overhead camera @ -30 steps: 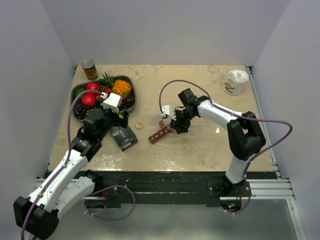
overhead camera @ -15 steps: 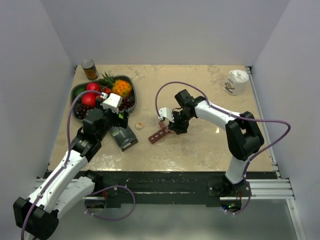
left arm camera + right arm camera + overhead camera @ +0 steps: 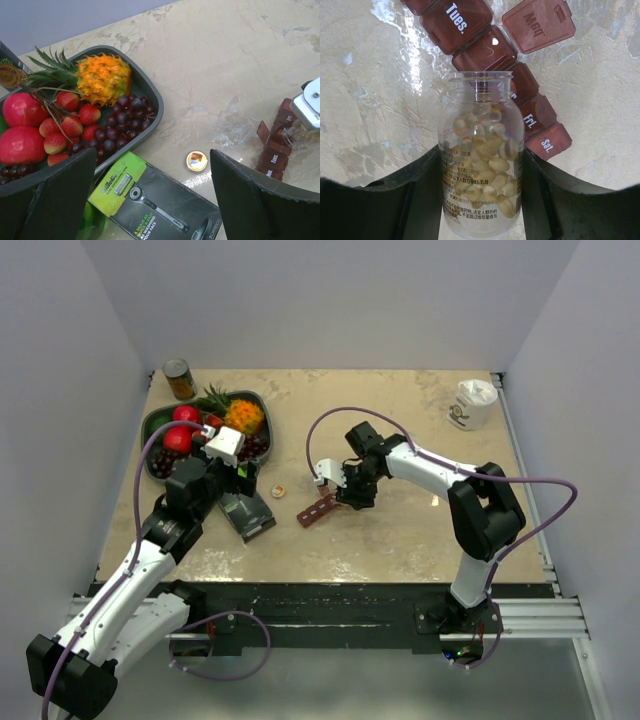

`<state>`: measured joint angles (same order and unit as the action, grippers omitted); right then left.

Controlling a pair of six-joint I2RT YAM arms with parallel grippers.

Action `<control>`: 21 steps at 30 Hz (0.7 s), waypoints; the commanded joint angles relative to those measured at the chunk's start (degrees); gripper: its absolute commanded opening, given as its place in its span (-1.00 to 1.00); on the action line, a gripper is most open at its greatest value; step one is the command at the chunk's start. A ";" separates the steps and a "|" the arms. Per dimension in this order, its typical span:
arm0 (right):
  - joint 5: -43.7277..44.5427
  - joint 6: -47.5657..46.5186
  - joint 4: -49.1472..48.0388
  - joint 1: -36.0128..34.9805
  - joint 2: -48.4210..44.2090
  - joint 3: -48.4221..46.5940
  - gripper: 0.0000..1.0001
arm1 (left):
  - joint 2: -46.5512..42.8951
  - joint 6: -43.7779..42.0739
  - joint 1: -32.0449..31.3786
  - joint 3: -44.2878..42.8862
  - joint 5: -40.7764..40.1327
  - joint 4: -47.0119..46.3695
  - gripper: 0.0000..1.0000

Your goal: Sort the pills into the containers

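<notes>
- Pills (image 3: 487,165), pale yellowish ovals, sit as a loose heap inside a small clear bottle (image 3: 481,210) with fine print on its lower part.
- Right gripper (image 3: 352,490) holds that bottle, with both fingers (image 3: 420,195) pressed against its sides and the jaws part-way closed around it.
- Bottle mouth is uncapped and points at the containers (image 3: 465,25), a dark red strip of day-marked compartments. The rim lies over the middle of the row; whether it touches the strip cannot be told.
- One lid (image 3: 538,22) stands flipped open to the side. The open compartment (image 3: 485,52) is just beyond the bottle mouth.
- Lids marked Tues., Fri. and Sat. are shut.
- From the top view, the strip lies at a slant near the middle of the table (image 3: 400,540), just left of the right gripper.
- Left gripper (image 3: 154,170) has its jaws spread wide with nothing between them. It hovers over a black-and-green razor package (image 3: 160,200).
- Fruit bowl (image 3: 152,102), dark, holds grapes, strawberries and a small pineapple, and is just beside the package.
- Small round yellowish disc (image 3: 197,161) lies on the table between the package and the strip.
- Tin can (image 3: 179,378) stands at the far left, and a white cup (image 3: 472,403) at the far right.
</notes>
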<state>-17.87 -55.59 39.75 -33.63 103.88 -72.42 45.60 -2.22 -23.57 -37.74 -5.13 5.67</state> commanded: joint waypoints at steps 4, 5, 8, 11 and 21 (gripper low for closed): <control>2.66 -1.36 0.51 -0.83 0.01 -2.46 -0.94 | -0.96 -0.86 0.37 0.12 0.47 -1.63 0.99; 2.75 -1.53 0.51 -0.91 -0.16 -2.46 -0.94 | -0.96 -0.77 0.37 0.12 0.47 -1.63 0.99; 2.93 -1.45 0.60 -1.00 -0.08 -2.81 -0.94 | -0.96 -0.86 0.37 0.03 0.56 -1.63 0.99; 3.28 -1.53 0.86 -1.09 0.01 -2.99 -0.94 | -0.96 -0.86 0.37 0.12 0.64 -1.63 0.99; 4.51 -1.62 1.21 -1.44 0.19 -3.34 -0.94 | -1.04 -0.86 0.37 0.12 0.82 -1.63 0.99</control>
<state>-14.37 -56.27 39.99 -34.63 103.88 -73.30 45.45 -2.22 -23.57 -37.69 -4.71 5.67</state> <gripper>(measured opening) 0.551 0.993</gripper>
